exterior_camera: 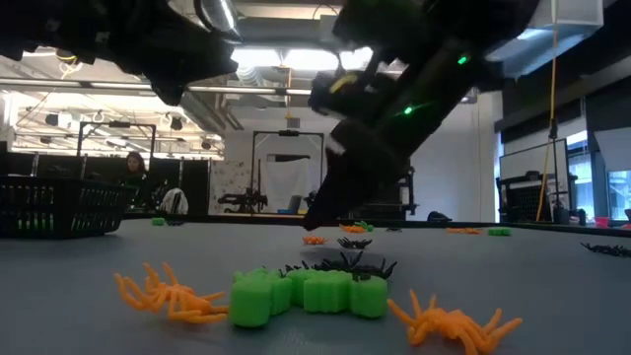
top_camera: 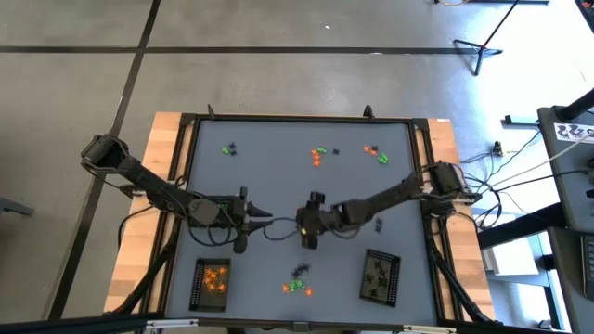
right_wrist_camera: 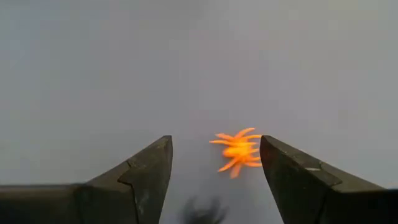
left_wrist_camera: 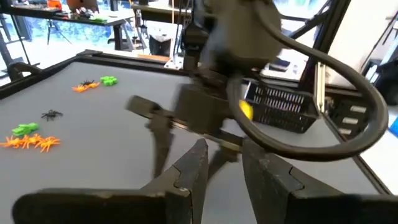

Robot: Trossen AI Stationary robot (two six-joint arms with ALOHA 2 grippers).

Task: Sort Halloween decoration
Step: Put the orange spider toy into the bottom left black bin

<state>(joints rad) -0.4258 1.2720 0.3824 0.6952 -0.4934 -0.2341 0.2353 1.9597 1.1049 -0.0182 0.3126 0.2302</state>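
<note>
Orange spiders and a green trinket lie closest to the low camera, a mixed little heap near the front edge of the table. From left to right: the left tray holds orange pieces, the front heap waits between the trays, and the right tray holds dark pieces. The left gripper rests left of centre with its fingers a little apart and empty. The right gripper hangs at the centre, spread wide around one orange spider without touching it. I judge the sorting partly done, because three small groups remain near the far edge. The middle of the table offers free room, but the two grippers stand near each other.
</note>
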